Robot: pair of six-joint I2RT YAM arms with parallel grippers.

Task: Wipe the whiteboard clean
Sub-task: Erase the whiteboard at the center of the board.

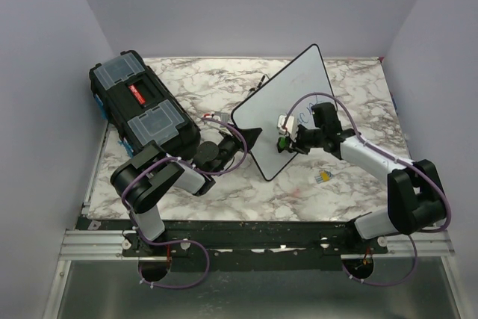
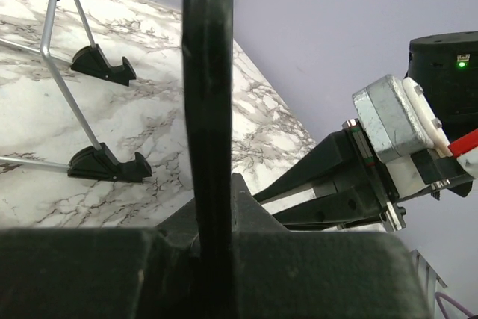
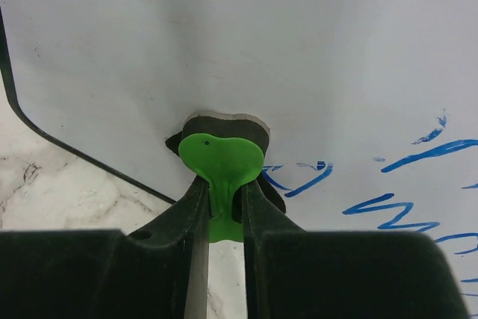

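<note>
The whiteboard (image 1: 280, 95) stands tilted up on the marble table, its white face toward the right arm, with blue handwriting (image 3: 403, 199) on it. My left gripper (image 1: 250, 138) is shut on the board's black frame (image 2: 208, 95) at its left edge; in the left wrist view the frame runs upright between the fingers (image 2: 254, 214). My right gripper (image 3: 222, 192) is shut on a green eraser (image 3: 220, 156), whose dark pad (image 3: 224, 121) presses against the whiteboard (image 3: 224, 35) just left of the writing. The right gripper (image 1: 287, 138) sits low on the board's face.
A black toolbox (image 1: 142, 106) lies at the back left. A wire stand with black feet (image 2: 104, 163) lies on the table behind the board. A small yellowish object (image 1: 323, 177) rests on the table near the right forearm. Purple walls close in three sides.
</note>
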